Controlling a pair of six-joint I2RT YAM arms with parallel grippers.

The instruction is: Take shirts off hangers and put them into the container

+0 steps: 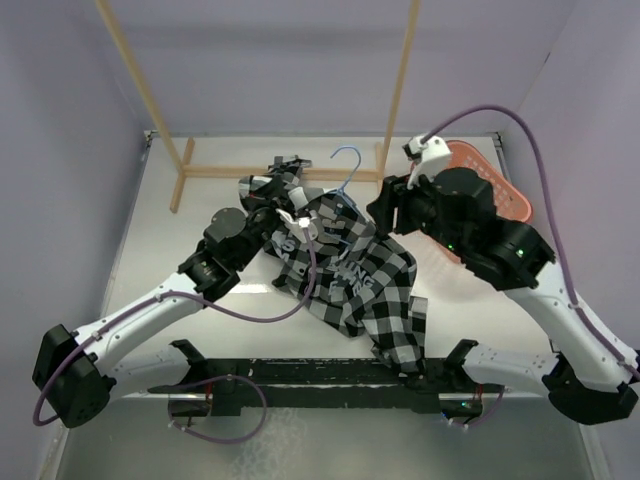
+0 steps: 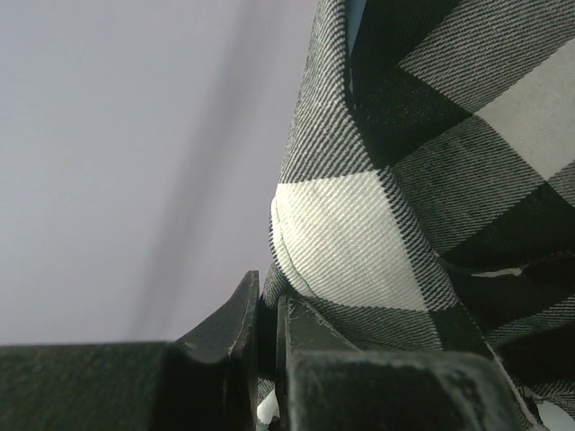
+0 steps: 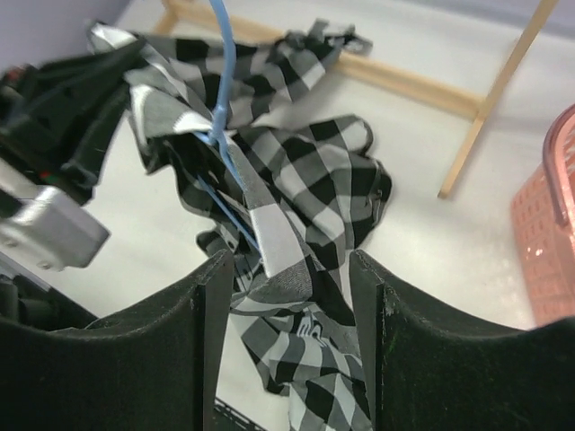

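So the pink basket [image 1: 510,195] sat at the far right of the table [image 1: 170,250], mostly hidden behind the right arm, and honestly I couldn't tell what was in it from any view. The checked shirt [image 1: 370,280] wasn't in it anyway: it was bunched mid-table in front of the wooden rack [image 1: 280,172], one end trailing down toward the arm bases, with the blue wire hanger [image 3: 223,81] tangled in the cloth and its hook poking up at the back. The left gripper [image 2: 268,292] was pinched shut on a fold of the shirt at the heap's far left, cloth squeezed right between the fingers. The right gripper [image 3: 289,260] was over the shirt's right side with its jaws standing apart, a twisted bit of shirt and the hanger's lower wire sitting beyond the fingertips, not clamped.
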